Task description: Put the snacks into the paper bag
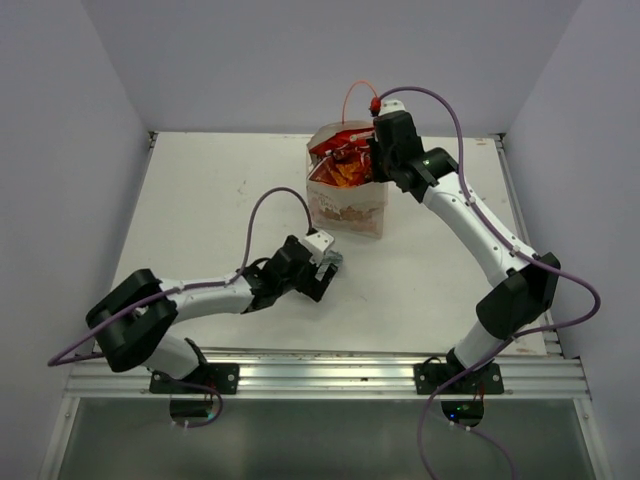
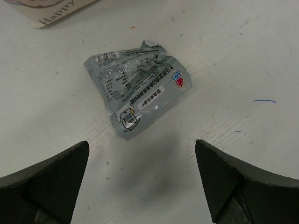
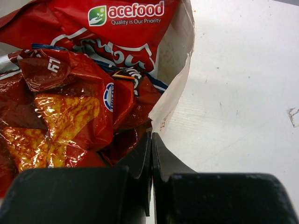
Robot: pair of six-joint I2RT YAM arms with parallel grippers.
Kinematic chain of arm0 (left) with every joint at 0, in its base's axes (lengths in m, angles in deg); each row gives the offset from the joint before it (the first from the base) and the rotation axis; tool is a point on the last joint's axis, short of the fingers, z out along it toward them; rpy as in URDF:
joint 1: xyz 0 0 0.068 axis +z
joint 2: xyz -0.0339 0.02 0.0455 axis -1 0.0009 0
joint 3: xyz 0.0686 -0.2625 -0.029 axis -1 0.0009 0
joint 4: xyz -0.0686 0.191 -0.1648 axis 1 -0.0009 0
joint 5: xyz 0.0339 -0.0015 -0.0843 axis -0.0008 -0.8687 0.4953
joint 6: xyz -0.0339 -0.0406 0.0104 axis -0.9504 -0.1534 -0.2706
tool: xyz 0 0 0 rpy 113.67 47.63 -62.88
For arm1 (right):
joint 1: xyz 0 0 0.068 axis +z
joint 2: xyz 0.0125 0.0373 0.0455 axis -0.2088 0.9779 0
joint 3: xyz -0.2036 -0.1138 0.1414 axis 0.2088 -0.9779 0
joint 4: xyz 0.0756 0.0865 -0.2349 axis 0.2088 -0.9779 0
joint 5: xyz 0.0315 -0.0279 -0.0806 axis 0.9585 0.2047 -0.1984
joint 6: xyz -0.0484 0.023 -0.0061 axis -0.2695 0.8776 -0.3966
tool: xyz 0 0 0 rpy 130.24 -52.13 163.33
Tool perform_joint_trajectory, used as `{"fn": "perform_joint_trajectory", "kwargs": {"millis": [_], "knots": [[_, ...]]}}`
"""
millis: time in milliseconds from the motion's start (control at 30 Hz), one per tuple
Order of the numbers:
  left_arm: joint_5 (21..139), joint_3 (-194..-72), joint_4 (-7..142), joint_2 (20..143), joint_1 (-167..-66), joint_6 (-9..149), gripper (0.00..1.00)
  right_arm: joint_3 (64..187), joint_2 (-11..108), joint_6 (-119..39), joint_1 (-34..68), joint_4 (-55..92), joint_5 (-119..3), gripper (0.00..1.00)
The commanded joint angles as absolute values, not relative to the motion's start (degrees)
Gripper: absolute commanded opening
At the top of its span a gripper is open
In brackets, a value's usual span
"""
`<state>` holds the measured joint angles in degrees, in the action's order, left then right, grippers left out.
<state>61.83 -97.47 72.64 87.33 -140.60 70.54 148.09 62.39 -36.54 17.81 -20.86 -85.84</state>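
Observation:
The paper bag (image 1: 347, 208) stands upright at the back centre of the table. The big red-white chips bag (image 3: 126, 18) and the red-orange chips bag (image 3: 60, 116) stick out of its top. My right gripper (image 3: 151, 136) is shut on the bag's right rim (image 3: 176, 79). The small silver foil packet (image 2: 135, 86) lies flat on the table in front of the bag. My left gripper (image 2: 141, 145) is open and empty, just short of the packet, with a finger on either side. The blue and green-white packets are not visible.
An orange cord handle (image 1: 352, 95) loops up behind the bag. A corner of the bag's printed front (image 2: 51, 11) shows at the top left of the left wrist view. The white table (image 1: 210, 200) has walls on three sides.

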Motion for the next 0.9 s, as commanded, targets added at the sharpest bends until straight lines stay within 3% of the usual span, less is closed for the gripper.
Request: {"fn": "perform_joint_trajectory", "kwargs": {"millis": [0, 400, 467, 500, 667, 700, 767, 867], "knots": [[62.3, -100.7, 82.4, 91.9, -140.8, 69.6, 1.00, 148.4, 59.3, -36.3, 17.8, -18.7, -84.5, 0.00], [61.1, -104.8, 87.4, 102.4, -140.7, 71.2, 0.97, 148.0, 58.8, -37.4, 17.8, -19.6, -85.0, 0.00], [61.0, -104.6, 87.5, 103.3, -140.5, 70.9, 0.85, 148.0, 58.8, -37.5, 17.8, -19.7, -85.1, 0.00], [60.3, -104.6, 87.5, 103.4, -140.5, 70.7, 0.68, 148.0, 58.9, -37.5, 17.8, -19.7, -85.2, 0.00], [59.9, -104.3, 87.0, 104.5, -140.0, 70.5, 0.55, 148.2, 59.1, -37.3, 17.8, -19.8, -84.9, 0.00], [60.3, -104.0, 87.2, 104.1, -140.0, 70.3, 0.30, 148.1, 59.2, -37.4, 17.8, -19.8, -85.0, 0.00], [59.8, -103.6, 87.5, 103.3, -139.4, 69.6, 0.00, 148.1, 59.3, -37.3, 17.8, -20.0, -85.0, 0.00], [58.9, -103.1, 86.5, 102.3, -139.4, 69.0, 0.00, 147.9, 59.2, -37.2, 17.8, -19.7, -85.0, 0.00]]}}
